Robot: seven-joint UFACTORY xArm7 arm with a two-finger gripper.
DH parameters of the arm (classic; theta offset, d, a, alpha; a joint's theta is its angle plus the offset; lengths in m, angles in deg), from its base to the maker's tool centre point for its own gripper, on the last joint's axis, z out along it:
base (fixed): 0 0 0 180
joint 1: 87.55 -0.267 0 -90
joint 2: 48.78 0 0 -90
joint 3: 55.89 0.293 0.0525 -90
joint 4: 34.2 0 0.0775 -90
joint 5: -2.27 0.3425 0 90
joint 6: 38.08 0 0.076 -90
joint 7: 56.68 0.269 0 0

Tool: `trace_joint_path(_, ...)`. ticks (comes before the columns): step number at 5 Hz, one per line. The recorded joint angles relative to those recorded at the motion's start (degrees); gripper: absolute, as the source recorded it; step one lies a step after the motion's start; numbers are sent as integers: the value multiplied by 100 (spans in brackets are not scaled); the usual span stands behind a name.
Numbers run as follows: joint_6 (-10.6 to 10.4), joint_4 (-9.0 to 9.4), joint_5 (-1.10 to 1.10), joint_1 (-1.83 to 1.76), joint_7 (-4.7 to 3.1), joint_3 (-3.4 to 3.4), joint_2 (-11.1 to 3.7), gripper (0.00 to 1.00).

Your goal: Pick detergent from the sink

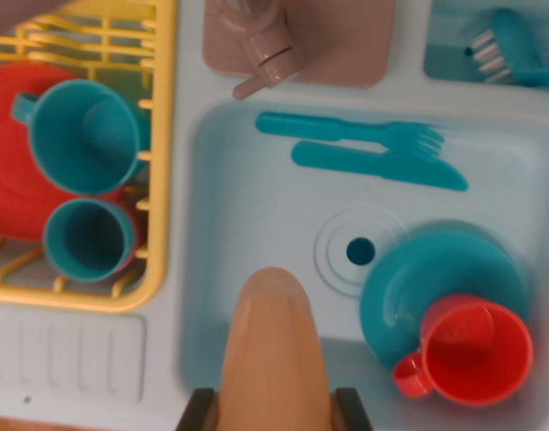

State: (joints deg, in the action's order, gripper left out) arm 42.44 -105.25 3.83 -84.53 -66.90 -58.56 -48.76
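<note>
The tan detergent bottle (272,355) sits clamped between the end effector (274,409) fingers, above the sink (256,206).

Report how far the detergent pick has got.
Done: the hand has its two dark fingers on either side of the tan detergent bottle. In hand: the grasp itself. Left: nothing of the pick, the bottle is lifted clear above the sink. The fork, knife and red cup lie in the basin.

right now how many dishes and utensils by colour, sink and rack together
teal: 6 (fork, knife, plate, two cups, brush)
red: 2 (cup, plate)
tan: 1 (detergent bottle)
total: 9
</note>
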Motion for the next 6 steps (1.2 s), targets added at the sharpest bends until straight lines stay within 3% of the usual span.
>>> trace_joint_path(1, 254, -191, -5, 0, 9, -1, 63, 100)
trace_joint_path(2, 254, -191, -5, 0, 9, -1, 63, 100)
trace_joint_path(3, 500, -377, -11, -1, 17, -1, 124, 100)
trace_joint_path(4, 500, -377, -11, -1, 17, -1, 124, 100)
trace_joint_path(5, 729, -549, -15, -1, 25, -2, 180, 100)
trace_joint_path(6, 729, -549, -15, -1, 25, -2, 180, 100)
